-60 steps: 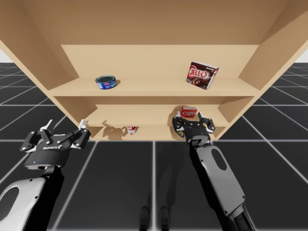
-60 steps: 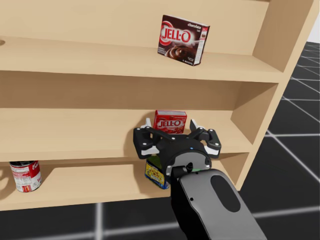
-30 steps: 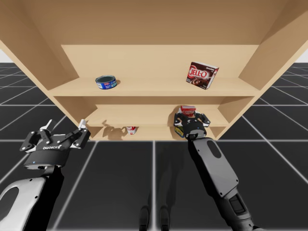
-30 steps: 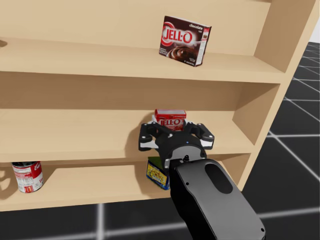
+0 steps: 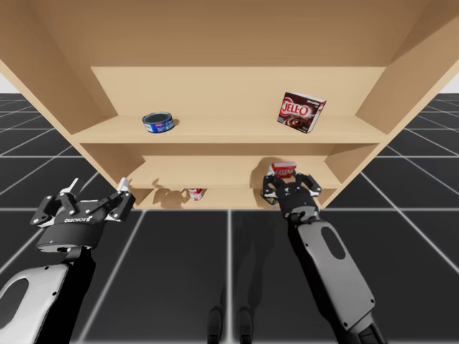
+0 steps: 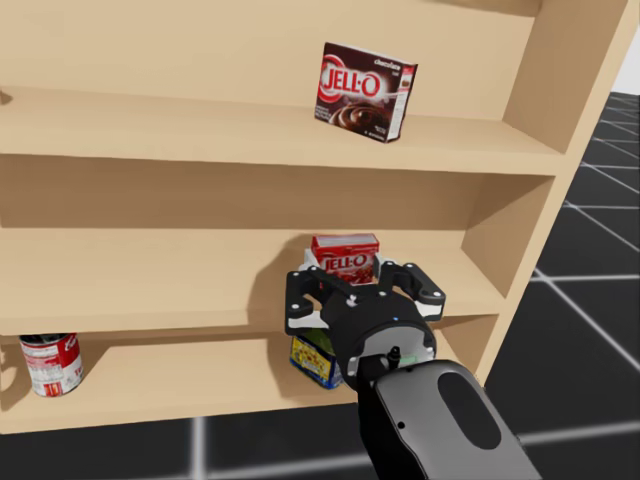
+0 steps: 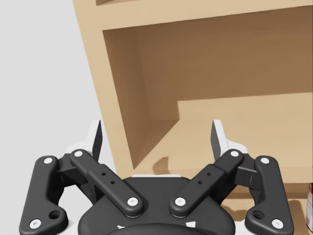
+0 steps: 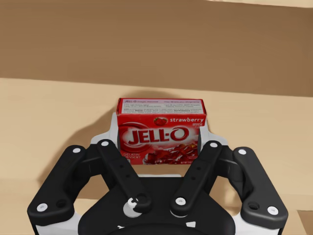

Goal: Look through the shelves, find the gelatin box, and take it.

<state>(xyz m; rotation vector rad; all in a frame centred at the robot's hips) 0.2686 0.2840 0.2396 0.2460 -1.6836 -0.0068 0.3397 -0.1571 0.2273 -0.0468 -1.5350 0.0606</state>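
Observation:
The red gelatin box (image 8: pixel 161 134) is held just above the middle shelf (image 6: pixel 150 275), between the fingers of my right gripper (image 8: pixel 161 140). Both white fingertips press against its two sides. From above, the red gelatin box (image 5: pixel 282 169) peeks out over my right gripper (image 5: pixel 287 182) at the shelf's front right. In the head view the red gelatin box (image 6: pixel 345 256) sits just beyond my right gripper (image 6: pixel 352 280). My left gripper (image 5: pixel 97 185) hovers open in front of the shelf unit's lower left corner, holding nothing; my left gripper (image 7: pixel 157 132) faces the side wall.
A brown box (image 6: pixel 365 90) leans on the top shelf at the right, and a flat blue can (image 5: pixel 158 122) sits at its left. On the lowest shelf are a red and white can (image 6: pixel 50 363) and a blue and yellow box (image 6: pixel 312 358) under my right hand.
My right gripper's fingers have closed from wide apart onto the red box's sides. The arm pushed into the shelf, then drew back slightly. My head has turned a little. The left arm is still.

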